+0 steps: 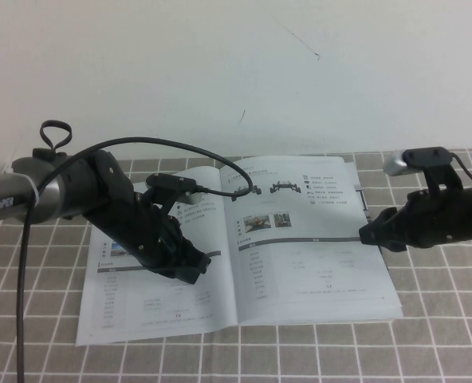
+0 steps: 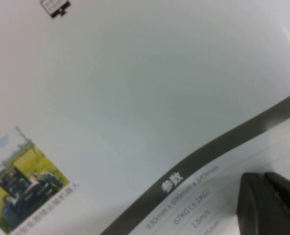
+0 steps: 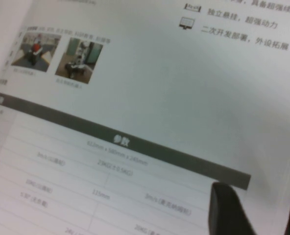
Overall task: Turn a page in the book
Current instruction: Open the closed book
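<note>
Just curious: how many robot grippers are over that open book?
2. The left gripper sits low over the book's left-hand page; the right gripper hovers at the outer edge of the page on the right.

Left pincer [image 1: 190,270] blocks the book's [image 1: 316,303] left half; right pincer [image 1: 367,235] crowds its outer edge.

The surface [image 1: 427,343] wears a grey cloth checked with white lines, running from the frame's lower edge up to a white wall. Lying open and flat on it at centre frame is the book [image 1: 300,279], its lower corners reaching toward the bottom left and bottom right of the cloth.
</note>
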`<state>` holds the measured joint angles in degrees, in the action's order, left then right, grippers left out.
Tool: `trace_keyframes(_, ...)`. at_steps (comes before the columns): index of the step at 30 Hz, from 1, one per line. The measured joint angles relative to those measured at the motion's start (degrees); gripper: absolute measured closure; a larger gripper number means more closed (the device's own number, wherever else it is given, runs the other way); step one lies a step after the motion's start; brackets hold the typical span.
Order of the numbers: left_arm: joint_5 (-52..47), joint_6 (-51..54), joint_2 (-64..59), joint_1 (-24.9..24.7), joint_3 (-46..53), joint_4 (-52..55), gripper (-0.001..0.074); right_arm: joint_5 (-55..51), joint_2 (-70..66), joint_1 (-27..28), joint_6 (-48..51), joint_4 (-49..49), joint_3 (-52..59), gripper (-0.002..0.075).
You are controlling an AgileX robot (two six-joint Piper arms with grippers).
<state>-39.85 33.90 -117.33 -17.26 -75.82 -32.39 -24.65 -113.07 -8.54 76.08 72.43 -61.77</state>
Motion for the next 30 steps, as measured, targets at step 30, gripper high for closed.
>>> trace_keyframes(30,0.0,0.2,0.0,0.1,0.0,-0.3,0.0738,-0.8,-2.8,0.1,5.5,6.3,0.0,0.0447)
